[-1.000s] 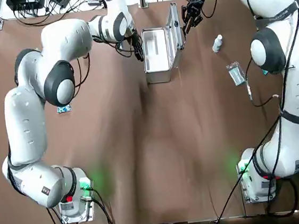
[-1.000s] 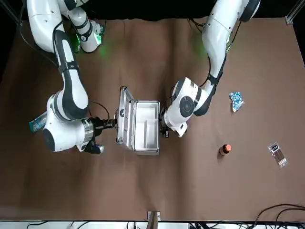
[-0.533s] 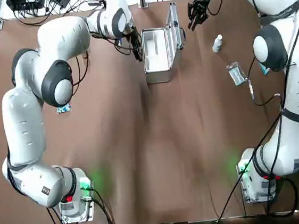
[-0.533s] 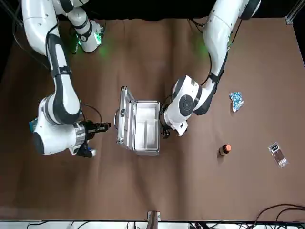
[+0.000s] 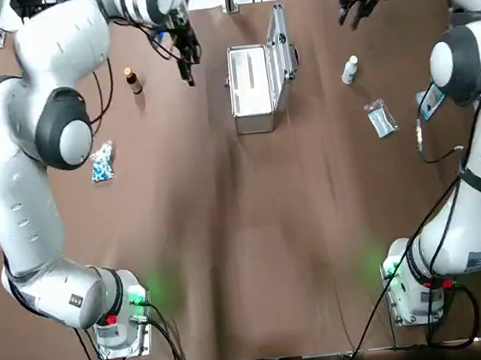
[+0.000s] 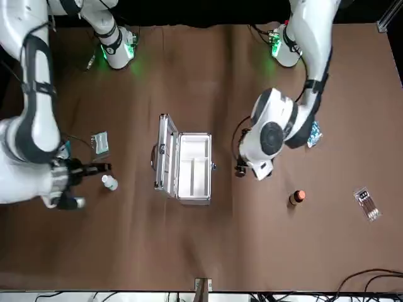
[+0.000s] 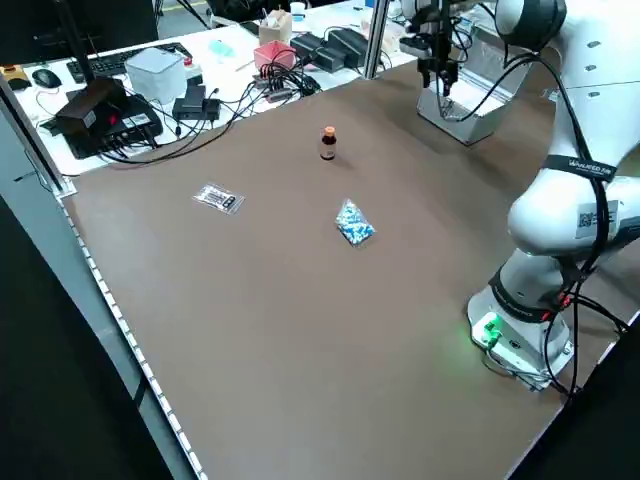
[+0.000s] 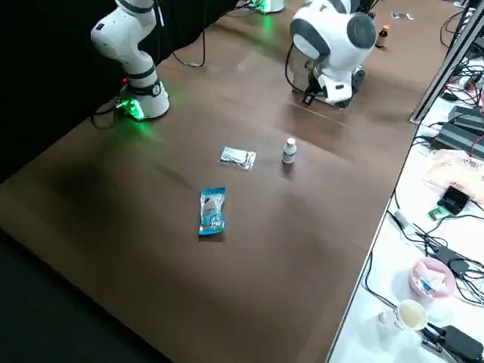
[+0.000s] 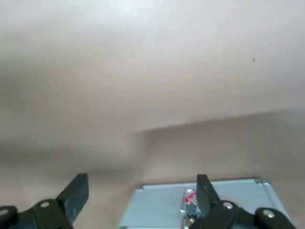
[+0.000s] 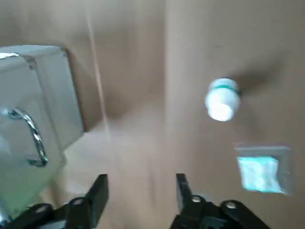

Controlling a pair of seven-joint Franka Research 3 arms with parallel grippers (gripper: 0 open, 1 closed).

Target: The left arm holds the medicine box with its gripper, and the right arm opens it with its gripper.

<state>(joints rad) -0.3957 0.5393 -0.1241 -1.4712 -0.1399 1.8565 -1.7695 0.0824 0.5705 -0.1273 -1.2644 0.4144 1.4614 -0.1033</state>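
You've got two white, rounded arms, left arm (image 5: pixel 19 203) and right arm (image 5: pixel 477 224), w/ dark grey joint caps (image 5: pixel 58 139). Black cables (image 5: pixel 418 137) trail along the links. The bases (image 5: pixel 118 326) glow green (both sides). The left gripper (image 9: pixel 143 180) has black fingers (image 9: pixel 76 193) w/ silver screws (image 9: pixel 45 204). There's a small printed label (image 7: pixel 592 215) on one link.

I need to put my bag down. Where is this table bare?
Bare: the table's half nearest the robot, up to the open medicine box. Crowded: the far strip, with white bottle, clear packet, brown bottle, left claw and right claw.
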